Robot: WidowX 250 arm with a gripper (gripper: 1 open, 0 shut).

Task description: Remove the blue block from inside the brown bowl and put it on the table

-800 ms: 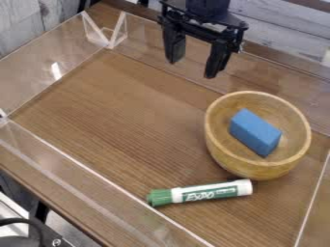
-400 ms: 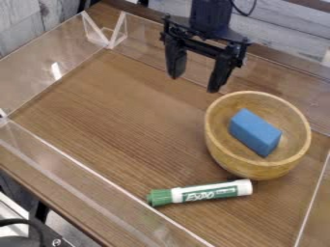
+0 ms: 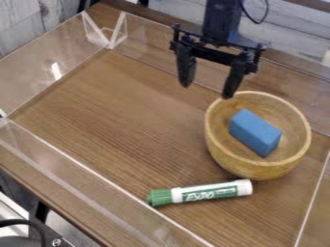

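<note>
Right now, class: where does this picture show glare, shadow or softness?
Camera view: glare streaks the clear acrylic walls; the blue block shades the brown bowl's floor; the gripper, fingers apart, looks slightly soft; the marker's label stays legible.

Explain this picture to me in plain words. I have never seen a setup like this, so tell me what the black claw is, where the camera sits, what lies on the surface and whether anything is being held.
The black claw is the gripper of a robot arm: two fingers that close to pick things up. It points down with its fingers spread open and holds nothing. There is a single view, from a camera placed above and to one side, looking down at an angle. The surface is a dark wooden table edged by low clear plastic walls. On it stands a round brown bowl with a blue block lying inside it. In front of the bowl lies a white marker with a green cap. The gripper hangs just behind the bowl's far rim, touching neither the bowl nor the block.
</note>
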